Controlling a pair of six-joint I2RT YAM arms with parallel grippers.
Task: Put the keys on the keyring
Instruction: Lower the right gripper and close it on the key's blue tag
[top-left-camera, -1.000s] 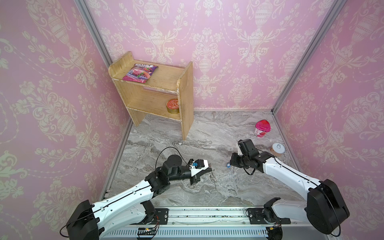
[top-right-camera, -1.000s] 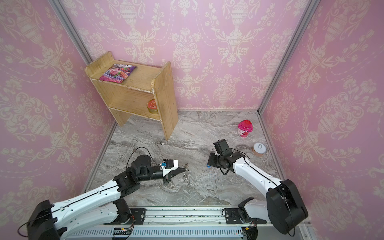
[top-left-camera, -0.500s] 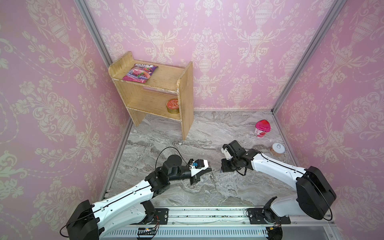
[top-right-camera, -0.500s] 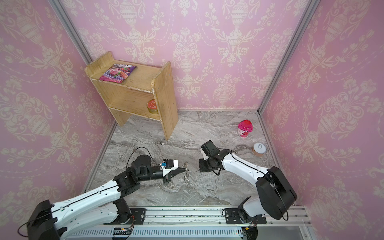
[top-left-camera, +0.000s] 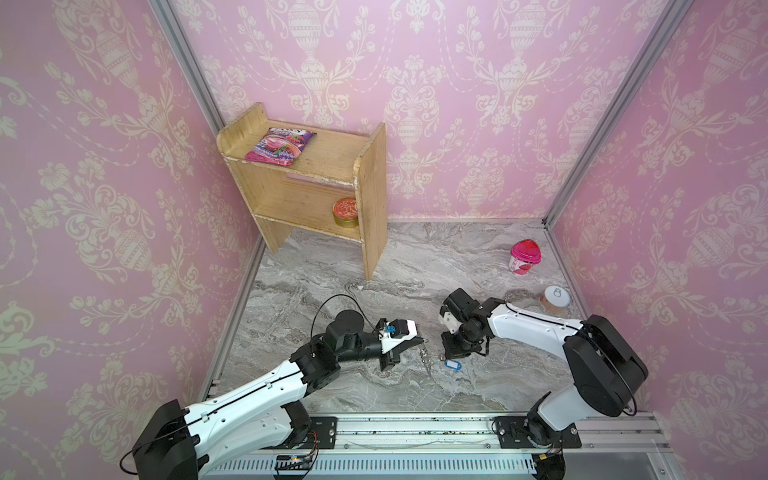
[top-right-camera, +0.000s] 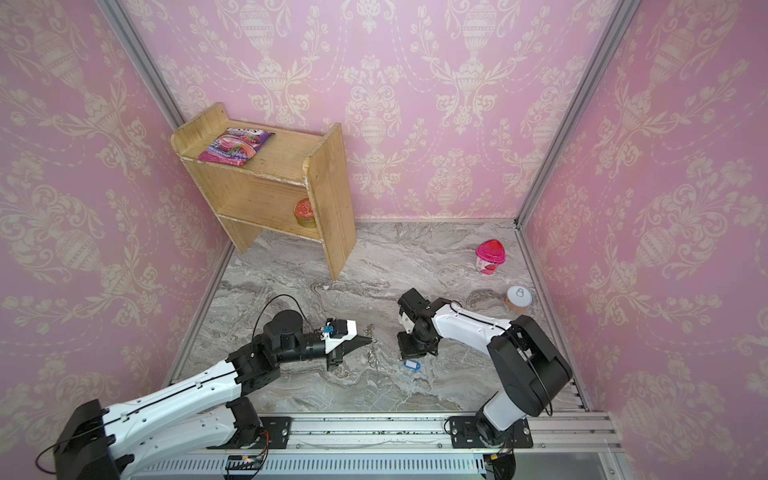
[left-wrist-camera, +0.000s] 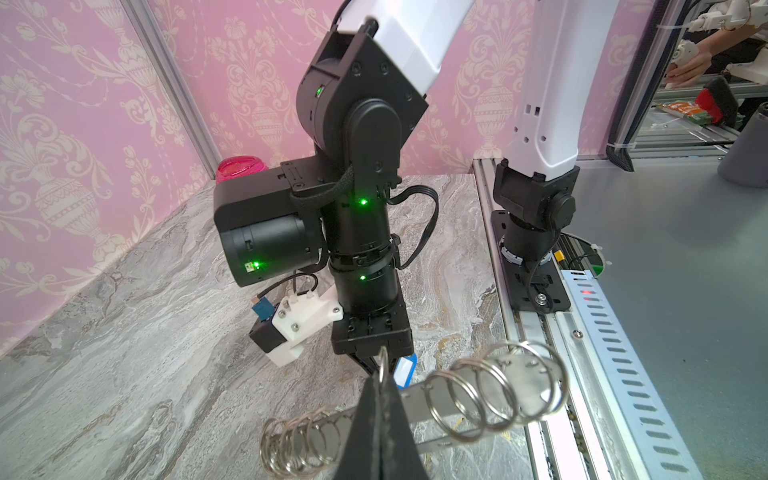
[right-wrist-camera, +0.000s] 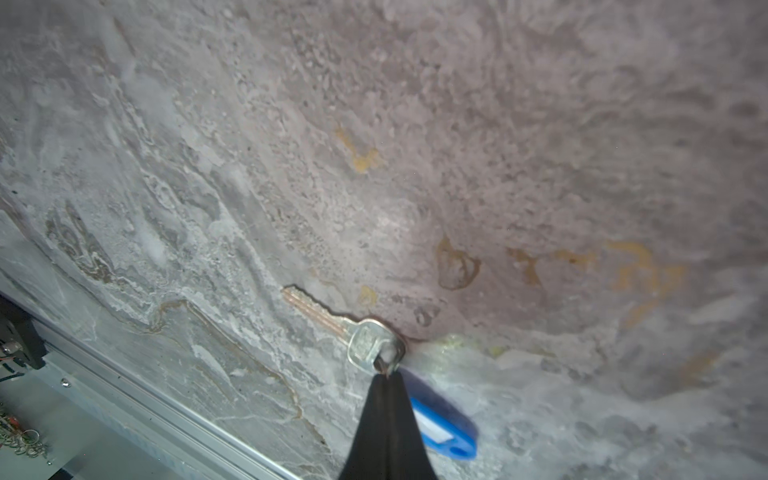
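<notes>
The keyring (left-wrist-camera: 528, 384) is a flat grey metal plate with a row of wire rings, held off the marble table. My left gripper (left-wrist-camera: 382, 372) is shut on one ring near its middle. In both top views the rings (top-left-camera: 426, 360) (top-right-camera: 371, 356) hang just below the left gripper (top-left-camera: 420, 338) (top-right-camera: 369, 340). The keys are a silver key (right-wrist-camera: 360, 341) and a blue tag (right-wrist-camera: 441, 424) (top-left-camera: 452, 365) (top-right-camera: 411, 364). My right gripper (right-wrist-camera: 385, 372) points down, shut on the small ring at the key's head, right of the keyring. The keys touch the table.
A wooden shelf (top-left-camera: 370, 199) stands at the back left with a snack packet (top-left-camera: 280, 144) on top and a round tin (top-left-camera: 345, 212) inside. A pink cup (top-left-camera: 524, 257) and a small can (top-left-camera: 555, 299) sit at the right. A metal rail (top-left-camera: 415, 428) runs along the front.
My right arm has swung left toward the left gripper and turned its gripper downward, with the blue tag now beside the keyring. The left arm has held still.
</notes>
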